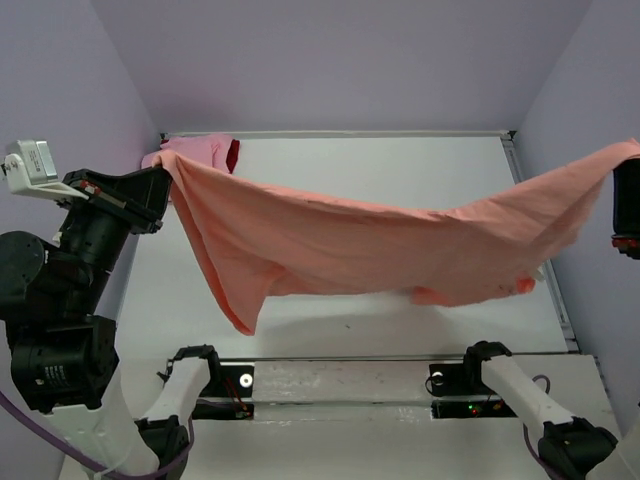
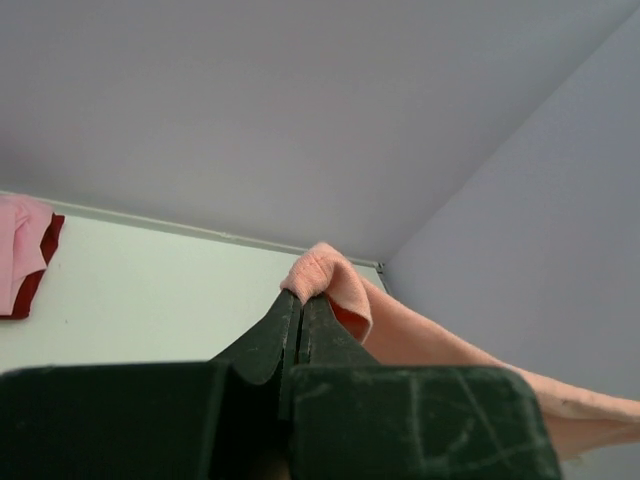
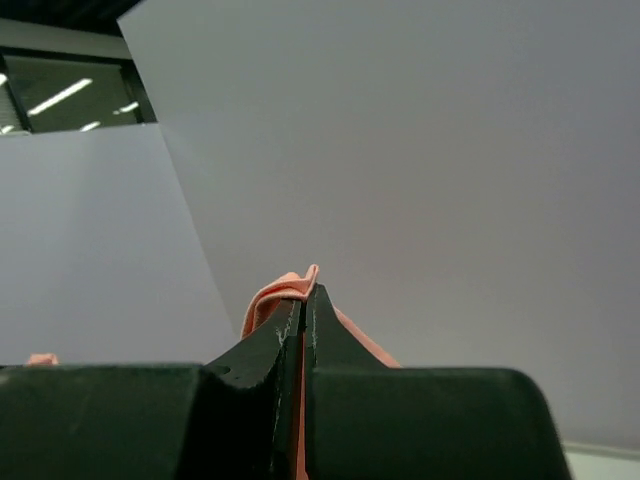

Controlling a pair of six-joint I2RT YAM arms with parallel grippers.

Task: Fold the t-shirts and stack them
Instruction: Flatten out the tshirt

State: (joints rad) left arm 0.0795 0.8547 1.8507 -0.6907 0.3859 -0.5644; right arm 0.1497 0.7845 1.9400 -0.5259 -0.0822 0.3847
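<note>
Salmon shirt hung slack, both jaws clamped on its edges; seemingly soft, light; corners best for gripping.

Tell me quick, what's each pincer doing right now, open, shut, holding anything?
Left pincer: shut on one end of the salmon-orange t-shirt.
Right pincer: shut on its other end.

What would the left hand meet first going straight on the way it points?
Past the salmon-orange cotton t-shirt it pinches, the left hand probably meets the lilac back wall; depth is unclear.
</note>
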